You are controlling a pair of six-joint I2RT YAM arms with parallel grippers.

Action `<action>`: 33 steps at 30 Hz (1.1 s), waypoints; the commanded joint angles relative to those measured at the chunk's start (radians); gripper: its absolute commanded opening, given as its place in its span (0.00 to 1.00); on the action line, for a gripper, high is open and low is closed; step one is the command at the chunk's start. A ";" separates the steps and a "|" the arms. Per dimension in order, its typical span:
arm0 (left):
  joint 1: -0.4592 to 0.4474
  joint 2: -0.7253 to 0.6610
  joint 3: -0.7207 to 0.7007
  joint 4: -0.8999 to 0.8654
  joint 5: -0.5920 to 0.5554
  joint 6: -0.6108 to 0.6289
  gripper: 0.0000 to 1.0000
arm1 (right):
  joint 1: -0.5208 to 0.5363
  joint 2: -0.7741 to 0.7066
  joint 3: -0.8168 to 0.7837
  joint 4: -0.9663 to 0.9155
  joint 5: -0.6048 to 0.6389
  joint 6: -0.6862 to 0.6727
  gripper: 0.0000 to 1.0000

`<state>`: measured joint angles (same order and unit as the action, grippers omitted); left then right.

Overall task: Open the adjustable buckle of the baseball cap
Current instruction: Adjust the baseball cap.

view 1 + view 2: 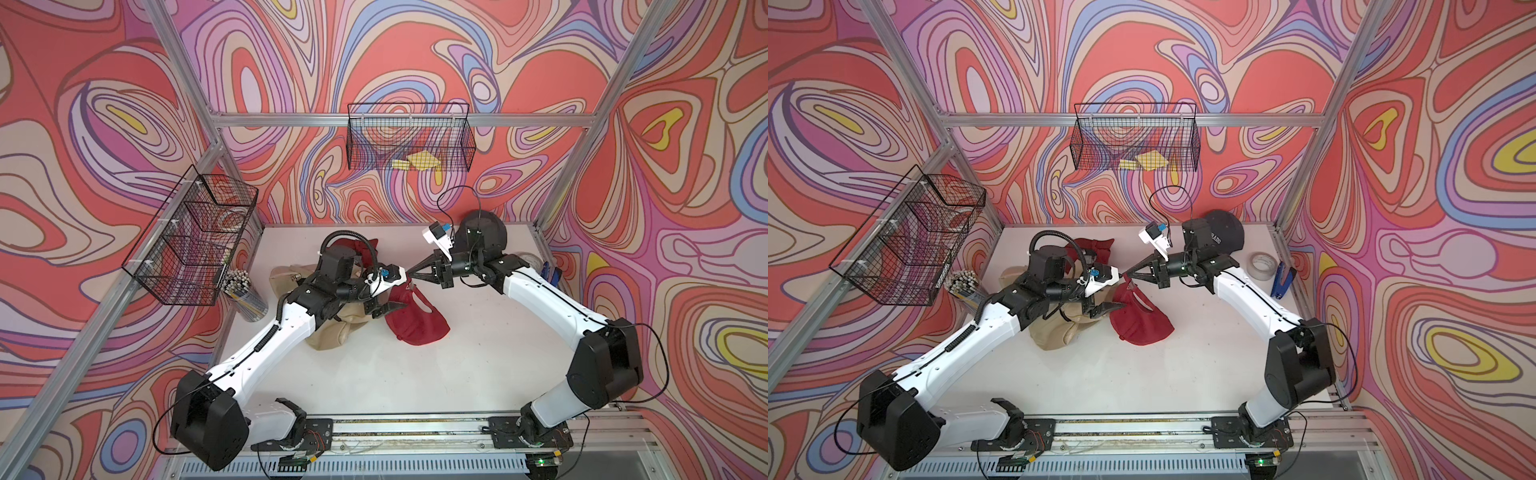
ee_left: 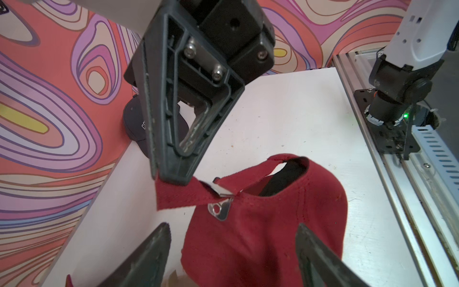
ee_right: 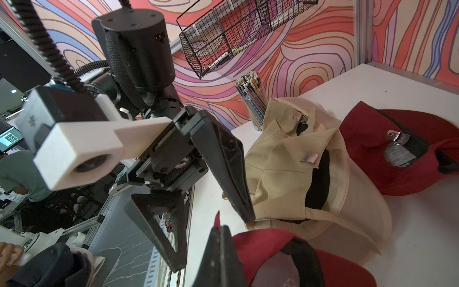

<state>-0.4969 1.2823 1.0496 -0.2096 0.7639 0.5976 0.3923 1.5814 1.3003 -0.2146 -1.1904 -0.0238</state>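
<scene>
one red cap (image 1: 415, 324) among several on the white table (image 1: 415, 386) is the one being worked on. it lies near the middle between the two arms, crown down toward the table's front and its back opening turned toward the right arm. the right hand (image 2: 171, 180) is pressed together on the free end of the strap (image 2: 181, 198), pinching the red webbing just beyond the metal buckle (image 2: 219, 191). the left hand (image 2: 233, 227) is spread wide, its fingers (image 2: 159, 238) standing well apart over the crown with nothing gripped; whether they touch the cloth i cannot tell. in the left wrist view a small metal flap (image 2: 219, 211) hangs down from the buckle, away from the strap, which reads as the clamp lever already flipped up, so the main release looks done or very nearly so. the strap is threaded through the buckle's frame and the band across the back opening is whole, so if opening means freeing the strap, a pull through the frame is left, and the right hand looks placed for it. a heap of beige caps (image 3: 298, 161) and a second red cap (image 3: 397, 154) lie beyond the left arm with their metal clasps showing, and a dark cap (image 1: 1225, 232) sits at the back; none of these is being handled now.
</scene>
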 commanded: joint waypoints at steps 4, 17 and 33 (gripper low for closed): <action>-0.002 0.004 -0.041 0.081 0.022 -0.064 0.79 | 0.001 -0.015 -0.010 0.111 -0.032 0.046 0.00; -0.002 0.002 -0.071 0.175 -0.010 0.013 0.67 | 0.001 -0.025 -0.054 0.230 -0.099 0.128 0.00; -0.029 0.044 -0.050 0.196 -0.004 0.014 0.62 | 0.003 -0.025 -0.095 0.390 -0.134 0.234 0.00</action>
<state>-0.5182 1.3170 0.9783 -0.0177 0.7513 0.5858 0.3923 1.5784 1.2163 0.1181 -1.3041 0.1837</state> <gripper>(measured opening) 0.625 0.040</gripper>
